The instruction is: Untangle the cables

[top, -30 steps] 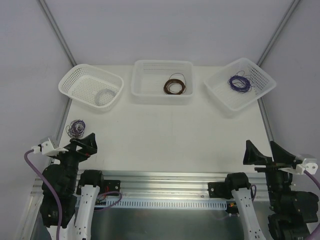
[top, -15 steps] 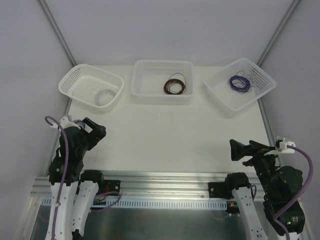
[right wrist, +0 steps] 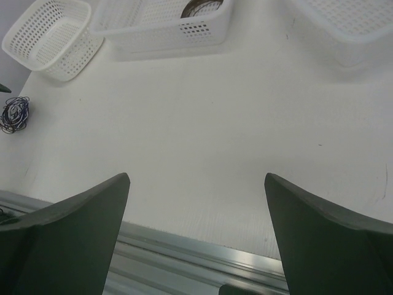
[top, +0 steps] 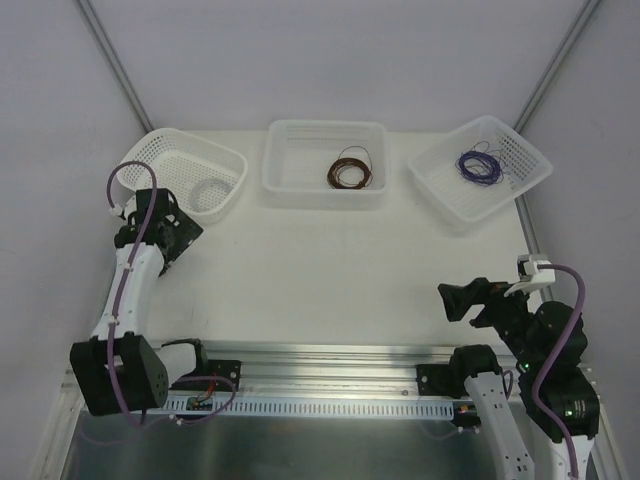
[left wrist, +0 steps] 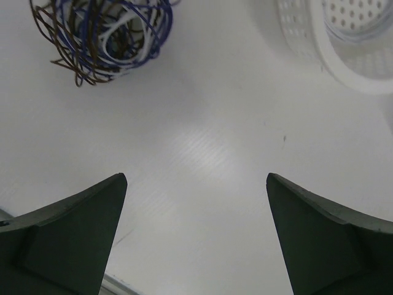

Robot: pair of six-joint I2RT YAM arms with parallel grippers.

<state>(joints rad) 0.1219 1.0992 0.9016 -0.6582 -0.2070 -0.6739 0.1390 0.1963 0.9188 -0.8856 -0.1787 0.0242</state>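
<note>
cables [left wrist: 101, 38] sit at the top left of the left wrist view, a tight little knot of purple-blue, brown and whitish strands lying on the white surface [top: 320, 270], close to the perforated basket [left wrist: 344, 55] at the far left. and the left tool [left wrist: 195, 184] has swung out to them: a second ago it sat back at the near edge, now the arm is stretched forward, and from above it hides the knot completely. its jaws are spread wide with nothing between them but bare surface (the knot lies ahead of the fingers and off to one side, not between them yet). the right tool [right wrist: 196, 181] has come down and turned inward too. it is also gaping wide and empty, held over the near right part of the surface. from its wrist view the knot is a tiny dark smudge far off at the left edge. nothing looks touched so far. the brown coil [top: 348, 172] and purple coil [top: 478, 166] lie at the back, out of it. so this reads as the approach, with the untangling itself not begun. my call: the left tool needs to shift toward the upper left of its own view to centre on the knot before closing, and the right has a long way to travel if it is to tease a strand out.
</note>
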